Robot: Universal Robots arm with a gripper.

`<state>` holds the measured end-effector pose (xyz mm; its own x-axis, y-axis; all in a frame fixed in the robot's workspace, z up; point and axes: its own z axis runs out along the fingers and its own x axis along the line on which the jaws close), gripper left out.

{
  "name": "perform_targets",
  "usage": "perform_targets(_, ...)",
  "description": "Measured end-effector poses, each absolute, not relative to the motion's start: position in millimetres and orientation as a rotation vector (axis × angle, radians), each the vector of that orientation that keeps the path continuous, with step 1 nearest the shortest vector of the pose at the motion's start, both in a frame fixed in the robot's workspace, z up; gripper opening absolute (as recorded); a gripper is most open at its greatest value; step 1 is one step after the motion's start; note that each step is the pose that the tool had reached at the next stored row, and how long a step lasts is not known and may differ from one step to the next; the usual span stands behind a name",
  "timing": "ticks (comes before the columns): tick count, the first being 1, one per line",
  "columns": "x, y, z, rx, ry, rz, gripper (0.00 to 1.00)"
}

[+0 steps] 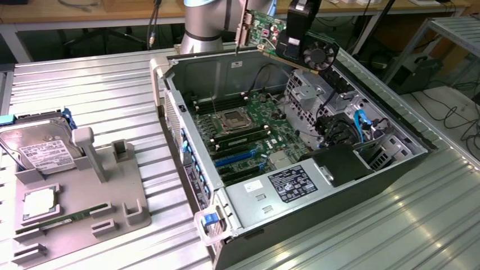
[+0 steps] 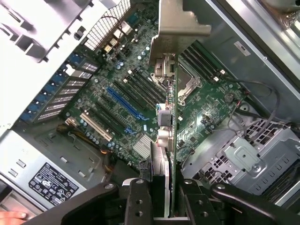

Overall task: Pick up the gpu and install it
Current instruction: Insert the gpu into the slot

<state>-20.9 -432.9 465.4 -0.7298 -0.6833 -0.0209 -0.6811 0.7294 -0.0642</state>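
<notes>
Gripper (image 1: pixel 299 34) is clenched on the gpu (image 1: pixel 315 53), holding it in the air above the far rim of the open computer case (image 1: pixel 185 129), well clear of the motherboard (image 1: pixel 251 126). From the wrist the card appears edge-on, bracket (image 2: pixel 180 28) at its far end. This orientation is judged to leave the connector edge free for a blue slot (image 2: pixel 123 102); the card is not yet seated.

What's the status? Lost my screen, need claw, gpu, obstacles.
Claw shut on gpu. Gpu held above open case, not in a slot. Nothing seen between gpu and board.
</notes>
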Motion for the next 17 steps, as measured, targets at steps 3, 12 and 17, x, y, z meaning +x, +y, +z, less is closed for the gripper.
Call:
perform_targets(3,-20.9,-432.9,465.4,-1.168,2.868,-0.080,0.28)
perform_targets(12,-20.9,-432.9,465.4,-1.263,2.826,-0.078,0.28)
perform_targets(17,-20.9,-432.9,465.3,-1.313,2.802,-0.076,0.28)
